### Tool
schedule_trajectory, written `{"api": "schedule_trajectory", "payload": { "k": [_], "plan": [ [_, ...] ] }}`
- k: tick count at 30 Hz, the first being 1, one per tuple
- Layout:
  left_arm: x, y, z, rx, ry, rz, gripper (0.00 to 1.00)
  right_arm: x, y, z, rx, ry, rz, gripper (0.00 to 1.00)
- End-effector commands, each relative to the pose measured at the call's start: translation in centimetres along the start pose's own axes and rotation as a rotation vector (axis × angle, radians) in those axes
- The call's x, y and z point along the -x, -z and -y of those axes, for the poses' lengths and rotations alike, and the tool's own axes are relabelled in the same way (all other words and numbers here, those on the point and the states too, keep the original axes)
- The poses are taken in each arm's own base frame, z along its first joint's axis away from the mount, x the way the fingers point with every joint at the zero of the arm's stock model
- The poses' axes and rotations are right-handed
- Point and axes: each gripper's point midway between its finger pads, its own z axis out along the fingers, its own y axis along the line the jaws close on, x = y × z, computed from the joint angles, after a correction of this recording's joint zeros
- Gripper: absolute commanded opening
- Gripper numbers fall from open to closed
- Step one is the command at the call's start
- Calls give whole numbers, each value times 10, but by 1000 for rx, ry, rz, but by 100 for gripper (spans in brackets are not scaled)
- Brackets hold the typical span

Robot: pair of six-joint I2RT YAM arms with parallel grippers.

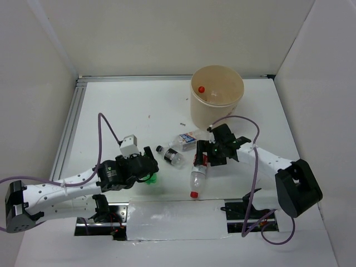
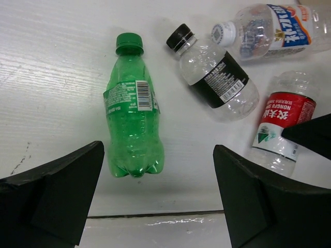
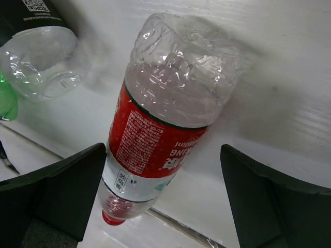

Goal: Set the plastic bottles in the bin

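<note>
- White table (image 1: 122, 105), white walls on three sides, both arms reaching in from the near edge.
- Left gripper (image 2: 159, 150): jaws spread wide, holding nothing. It hovers over the green bottle (image 2: 132, 124), which lies flat on the table with its cap pointing away.
- Right gripper (image 3: 163, 150): also spread wide and empty. It is lined up over the red-label bottle (image 3: 165, 119), which lies flat; no contact is visible.
- Just beyond those two bottles are the black-label bottle (image 2: 214, 77) and the blue-label bottle (image 2: 269, 28), both lying on the table near each other.
- Bin (image 1: 203, 114) stands at the far side, right of centre, well apart from the left gripper. The bottle inside (image 1: 218, 95) is clear with a red cap. I can't tell if more are under it.
- Progress: at least one bottle is binned, four are on the table and none is grasped yet. Early-to-mid task, with both arms at the pre-grasp step.
</note>
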Motion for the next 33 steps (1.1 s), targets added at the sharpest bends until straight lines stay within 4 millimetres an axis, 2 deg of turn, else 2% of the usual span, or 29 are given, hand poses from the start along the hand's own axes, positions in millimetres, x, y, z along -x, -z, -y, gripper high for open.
{"api": "schedule_trajectory", "payload": {
  "k": [1, 2, 7, 10, 11, 12, 16, 17, 18, 20, 21, 23, 24, 25, 26, 28, 30, 31, 33],
  "plan": [
    [0, -5, -7, 24, 46, 31, 100, 12, -10, -9, -11, -34, 101, 97],
    [3, -4, -5, 14, 57, 45, 100, 17, -9, -14, -4, -42, 127, 96],
    [0, -8, -12, 25, 71, 53, 100, -4, -19, -21, 32, -56, 112, 87],
    [-6, -12, -17, 34, 63, 51, 100, -4, -19, -22, 33, -56, 122, 74],
    [-5, -13, -15, 27, 79, 53, 100, -4, -16, -24, 47, -29, 124, 64],
    [-10, -14, -16, 27, 77, 40, 100, -5, -16, -26, 57, -19, 117, 60],
    [-11, -16, -10, 2, 96, 37, 100, 12, 11, -67, 215, 133, 159, 39],
    [-13, -18, -9, 4, 83, 37, 100, 13, 27, -89, 282, 250, 167, 34],
    [-13, -18, -9, 4, 83, 37, 100, 20, 35, -94, 290, 300, 194, 34],
    [-14, -19, -11, 11, 65, 35, 100, 16, 52, -118, 384, 419, 179, 33],
    [-13, -19, -9, 4, 56, 37, 100, 22, 71, -137, 443, 543, 214, 33],
    [-14, -19, -7, 2, 45, 28, 100, 25, 93, -157, 534, 653, 226, 31],
    [-12, -20, -8, 8, 51, 31, 100, 24, 103, -162, 565, 804, 240, 31],
    [-14, -20, -8, 5, 42, 21, 100, 41, 124, -181, 593, 874, 303, 31],
    [-16, -21, -9, 11, 36, 19, 100, 54, 134, -188, 580, 911, 354, 31],
    [-17, -23, -15, 32, 38, 18, 100, 89, 166, -213, 562, 1012, 499, 30],
    [-22, -25, -21, 51, 20, 2, 100, 135, 194, -223, 502, 1012, 669, 30],
    [-21, -26, -22, 57, 26, 6, 100, 159, 218, -235, 493, 1010, 756, 33],
    [-26, -28, -26, 70, 14, -8, 100, 201, 244, -232, 416, 940, 883, 33]
  ]
}}
